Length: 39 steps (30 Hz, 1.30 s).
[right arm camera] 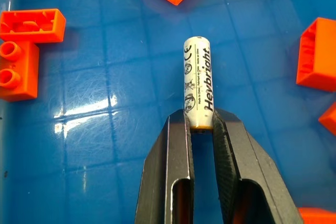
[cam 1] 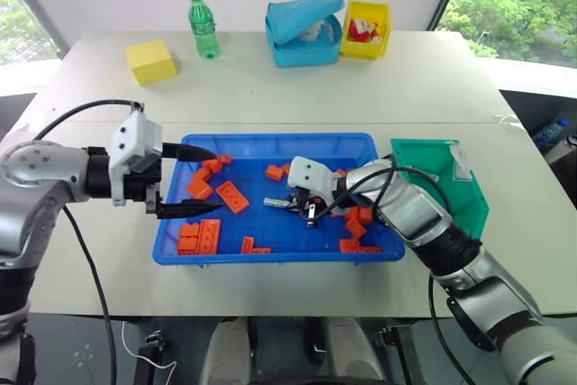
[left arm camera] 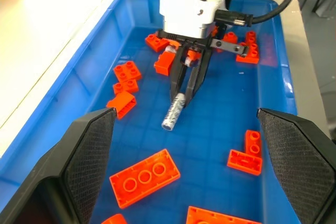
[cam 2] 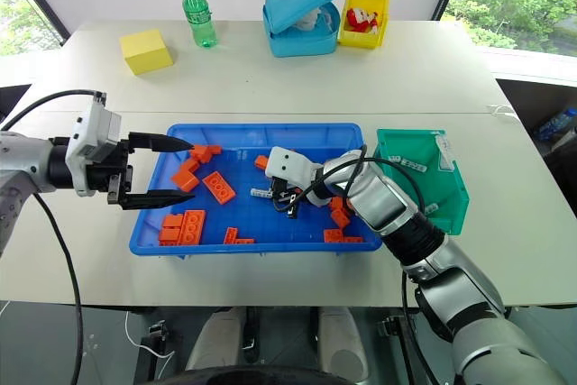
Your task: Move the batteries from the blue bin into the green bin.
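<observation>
White bench under a window wall is carrying the whole set.

Item: battery [right arm camera: 197, 81], one silver-white cylinder with printed lettering, lying flat on the floor of the blue bin [cam 1: 270, 143], near its middle. The right gripper [right arm camera: 201, 124] is clamping its two black fingers [right arm camera: 177, 145] on one end of it, leaving most of the length sticking out beyond the tips. Judged light, rigid and smooth-skinned; a round body held by its end is likely to pivot or slip, so a hold nearer the middle would be the surer one.

Destination: green bin [cam 1: 469, 188], standing just beside the blue bin at 3 o'clock, tilted, with small pale cylinders, apparently batteries, already lying inside.

Left gripper [cam 1: 191, 181] is hovering over the blue bin's 9 o'clock edge, fingers wide apart, holding nothing.

Surrounding stock: orange bricks [cam 1: 233, 196] are lying scattered across the blue bin floor, a cluster at 9 o'clock, a few more at 3 o'clock beneath the right arm. None is touching the battery; those at 3 o'clock are sitting along the likely path toward the green bin, so a lift clear of them looks advisable.

Further out, at 12 o'clock on the bench: yellow block [cam 1: 151, 61], green bottle [cam 1: 203, 26], light-blue box [cam 1: 303, 33] with its lid ajar, small yellow bin [cam 1: 366, 29]. All are standing well apart from the work.
</observation>
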Available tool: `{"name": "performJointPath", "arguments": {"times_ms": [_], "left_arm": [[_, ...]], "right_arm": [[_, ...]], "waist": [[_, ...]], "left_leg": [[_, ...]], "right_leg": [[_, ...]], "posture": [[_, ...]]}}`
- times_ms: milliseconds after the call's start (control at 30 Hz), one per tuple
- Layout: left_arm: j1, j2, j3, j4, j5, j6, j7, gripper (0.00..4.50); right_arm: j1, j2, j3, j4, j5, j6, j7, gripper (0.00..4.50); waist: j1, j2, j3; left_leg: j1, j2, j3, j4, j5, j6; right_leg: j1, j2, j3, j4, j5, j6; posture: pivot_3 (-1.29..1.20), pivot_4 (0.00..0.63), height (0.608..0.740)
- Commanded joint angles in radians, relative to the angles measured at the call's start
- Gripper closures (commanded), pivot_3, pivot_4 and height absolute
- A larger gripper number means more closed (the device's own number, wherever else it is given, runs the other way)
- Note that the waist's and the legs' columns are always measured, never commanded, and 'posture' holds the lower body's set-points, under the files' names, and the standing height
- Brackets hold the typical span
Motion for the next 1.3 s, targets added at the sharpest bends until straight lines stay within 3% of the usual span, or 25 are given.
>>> {"name": "performJointPath", "arguments": {"times_ms": [33, 233, 400, 633, 667, 867, 1133, 1300], "left_arm": [[-0.025, -0.009, -0.013, 0.006, 0.011, -0.027, -0.010, 0.00], [-0.046, -0.043, -0.048, 0.034, 0.028, -0.050, -0.016, 0.00], [-0.054, -0.068, -0.072, 0.054, 0.041, -0.073, -0.024, 0.00], [-0.086, -0.087, -0.093, 0.082, 0.054, -0.087, -0.042, 0.00], [-0.093, -0.089, -0.097, 0.088, 0.057, -0.089, -0.044, 0.00], [-0.123, -0.095, -0.105, 0.110, 0.066, -0.094, -0.057, 0.00], [-0.135, -0.096, -0.102, 0.110, 0.071, -0.089, -0.060, 0.00], [-0.117, -0.091, -0.089, 0.086, 0.069, -0.081, -0.048, 0.00]], "right_arm": [[-0.036, -0.057, -0.167, -0.135, 0.100, 0.105, 0.024, 4.48], [-0.075, -0.291, -0.431, -0.183, 0.214, 0.244, 0.054, 4.48], [0.058, -0.545, -0.591, -0.122, 0.213, 0.197, 0.090, 4.48], [0.304, -0.651, -0.749, -0.125, 0.244, 0.167, 0.082, 4.48], [0.327, -0.648, -0.754, -0.132, 0.245, 0.160, 0.076, 3.98], [0.285, -0.635, -0.694, -0.154, 0.253, 0.075, 0.062, 0.96], [0.042, -0.571, -0.429, -0.206, 0.254, -0.035, 0.168, 0.96], [0.015, -0.508, -0.191, -0.187, 0.073, -0.353, 0.259, 0.96]], "waist": [[0.003, 0.000, 0.000], [0.007, 0.000, 0.000], [0.005, 0.000, 0.000], [-0.004, 0.000, 0.000], [-0.004, 0.000, 0.000], [-0.003, 0.000, 0.000], [-0.003, 0.000, 0.000], [0.001, 0.000, 0.000]], "left_leg": [[0.000, 0.000, 0.000, 0.000, 0.000, 0.000], [-0.001, 0.000, 0.000, 0.000, 0.000, 0.000], [-0.001, 0.000, 0.000, -0.001, 0.000, 0.000], [0.001, 0.000, 0.000, -0.001, 0.000, 0.000], [0.001, 0.000, 0.000, -0.001, 0.000, 0.000], [0.002, 0.000, 0.000, -0.001, 0.000, 0.000], [0.002, 0.000, 0.000, -0.001, 0.000, 0.000], [0.001, 0.000, 0.000, -0.001, 0.000, 0.000]], "right_leg": [[0.000, 0.000, 0.000, 0.000, 0.000, 0.000], [0.000, -0.001, -0.001, -0.001, 0.000, 0.000], [-0.001, 0.000, -0.001, -0.002, 0.000, 0.000], [0.000, 0.000, 0.001, -0.002, 0.000, 0.000], [0.001, 0.001, 0.001, -0.001, 0.000, 0.000], [0.001, 0.000, 0.001, -0.001, 0.000, 0.000], [0.001, 0.001, 0.001, -0.001, 0.000, 0.000], [0.000, 0.001, 0.001, -0.001, 0.000, 0.000]], "posture": [[0.00, 0.150, 0.736], [0.00, 0.150, 0.736], [0.00, 0.150, 0.736], [0.00, 0.150, 0.736], [0.00, 0.150, 0.736], [0.00, 0.150, 0.736], [0.00, 0.150, 0.736], [0.00, 0.150, 0.736]]}}
